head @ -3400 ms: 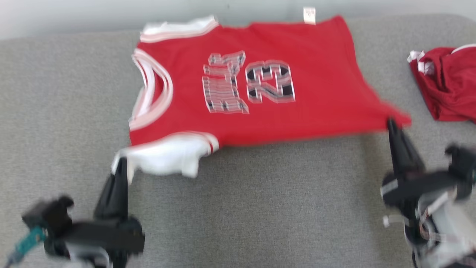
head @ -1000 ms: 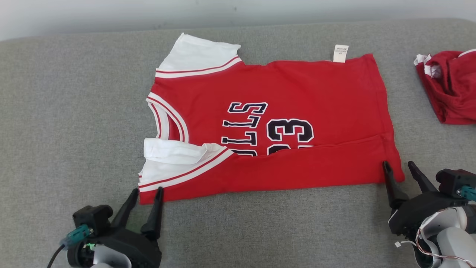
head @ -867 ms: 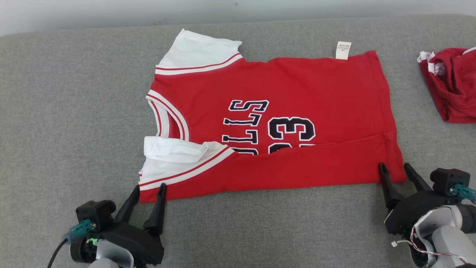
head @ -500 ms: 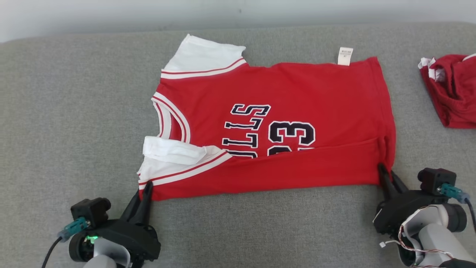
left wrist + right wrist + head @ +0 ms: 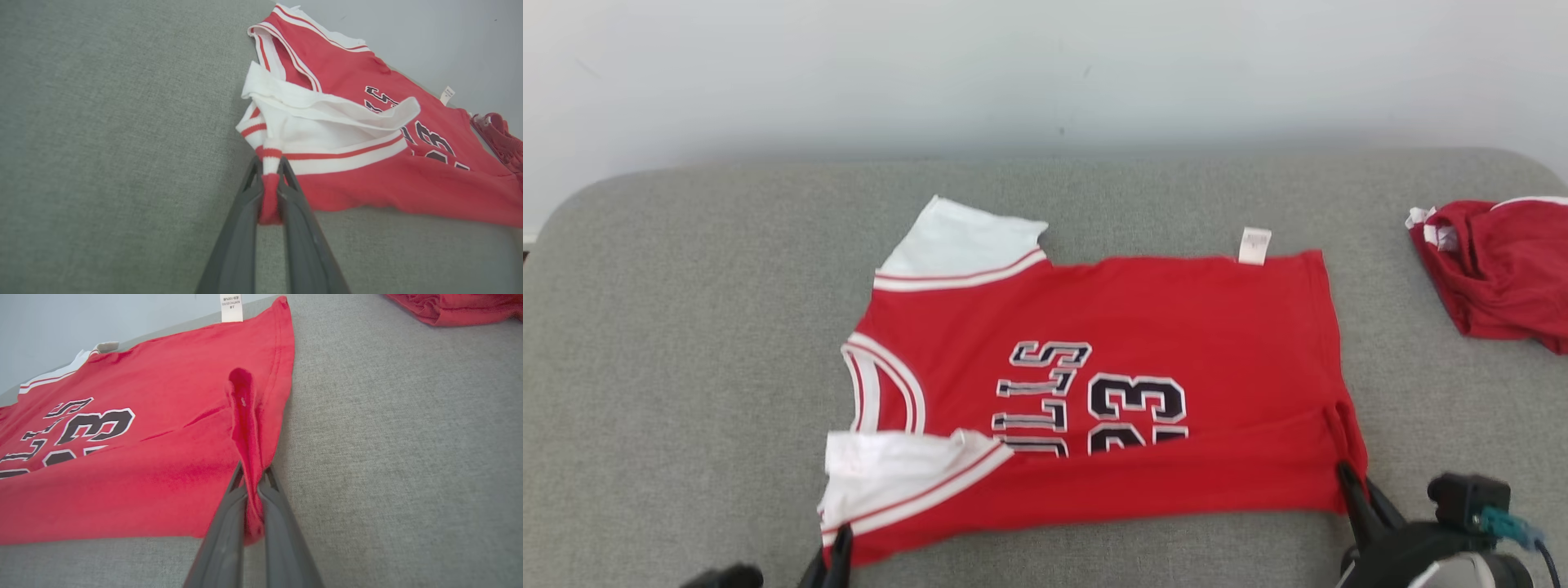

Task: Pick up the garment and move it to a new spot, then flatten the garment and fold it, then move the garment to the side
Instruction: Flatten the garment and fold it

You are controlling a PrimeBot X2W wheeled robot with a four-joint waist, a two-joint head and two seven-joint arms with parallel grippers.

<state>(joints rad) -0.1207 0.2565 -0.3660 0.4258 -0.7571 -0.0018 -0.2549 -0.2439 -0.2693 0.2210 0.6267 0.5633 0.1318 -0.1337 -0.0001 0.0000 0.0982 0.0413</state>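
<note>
Pinching the garment (image 5: 1143,327) at both near corners; with left claw (image 5: 269,165), fingers clamped almost together on a bunched red-and-white strip at the sleeve-end corner; with right claw (image 5: 252,470), fingers closed tight on a raised red ridge of fabric at the hem-end corner; nothing but cloth between the fingers on either side.

Spread mostly flat on the grey fabric bench (image 5: 686,327), sideways across its middle; collar toward the robot's left, hem toward its right; near edge folded over the print, hiding the lower part of "23" and the lettering beside it; near white sleeve (image 5: 898,469) rumpled and doubled over; far white sleeve (image 5: 960,241) lying flat; white label (image 5: 1254,245) sticking out at the far edge close to the hem.

Further right and well apart, a second red garment (image 5: 1503,269) in a crumpled heap on the same bench.

Behind the bench, plain pale wall (image 5: 1013,65).
</note>
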